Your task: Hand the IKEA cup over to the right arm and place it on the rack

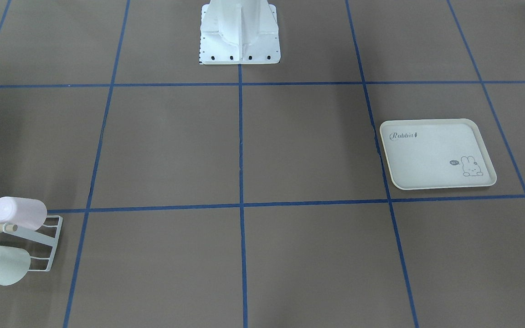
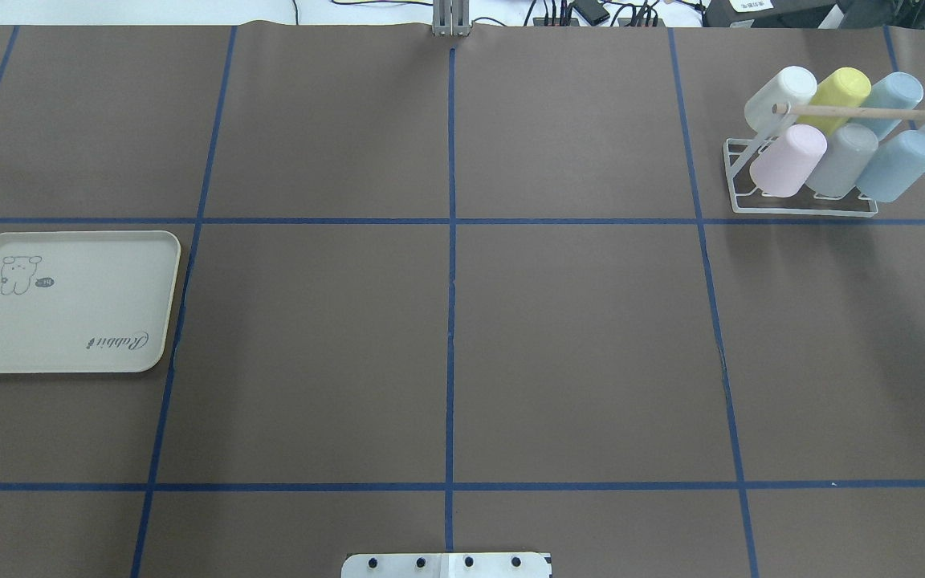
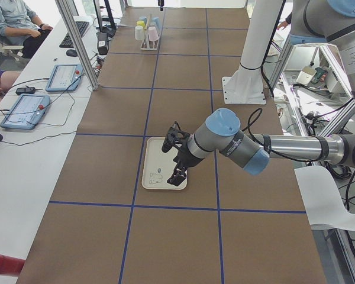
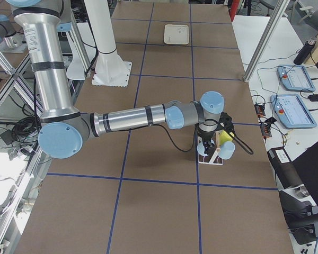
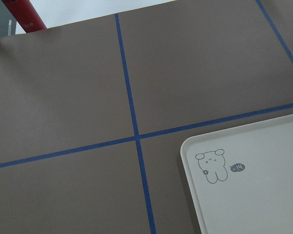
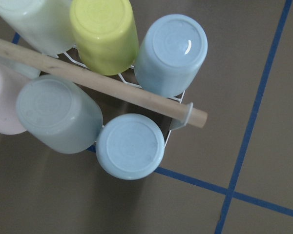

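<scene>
On wire rack (image 2: 872, 111), six smooth cups (image 2: 788, 160).

Overhead: looked forward and down from behind the base (image 2: 446, 564), took in most of the tabletop (image 2: 575, 345), tray (image 2: 69, 321) at left, rack (image 2: 800, 210) far right. Front-facing: faced back steeply, mirrored the same tray and rack. Side views: looked along the tabletop from either end, high and far. Left wrist: hung close over the tray corner. Right wrist: sat very near above the rack's cups (image 6: 129, 146).
</scene>
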